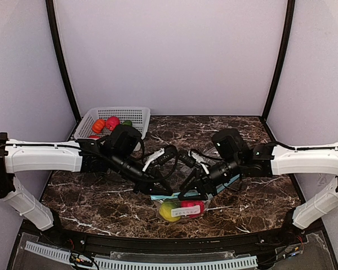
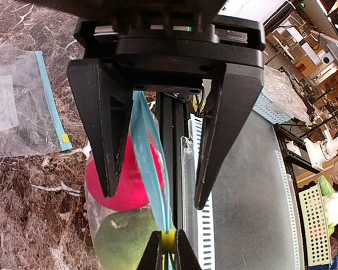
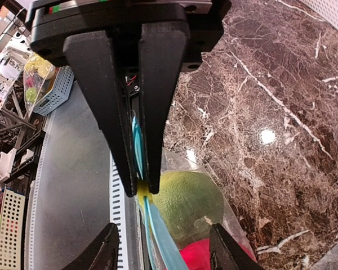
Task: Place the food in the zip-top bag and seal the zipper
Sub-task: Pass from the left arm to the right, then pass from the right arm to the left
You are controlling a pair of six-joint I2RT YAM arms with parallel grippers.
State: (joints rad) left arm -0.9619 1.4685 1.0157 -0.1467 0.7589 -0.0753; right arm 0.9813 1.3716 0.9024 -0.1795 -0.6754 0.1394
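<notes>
Perforated rail [image 1: 158,262] frontmost; zip-top bag [image 1: 186,212] on dark marble tabletop [image 1: 242,140]; lilac walls [image 1: 169,56].

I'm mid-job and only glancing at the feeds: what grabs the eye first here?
Both grippers meet over the zip-top bag at the near edge of the table: the right gripper is shut on its blue zipper strip, the left gripper open astride it. A yellow-green fruit and a red fruit sit inside, while more fruit waits in the white basket at back left.

Green fruit [image 2: 121,246] cut off at bottom edge
</notes>
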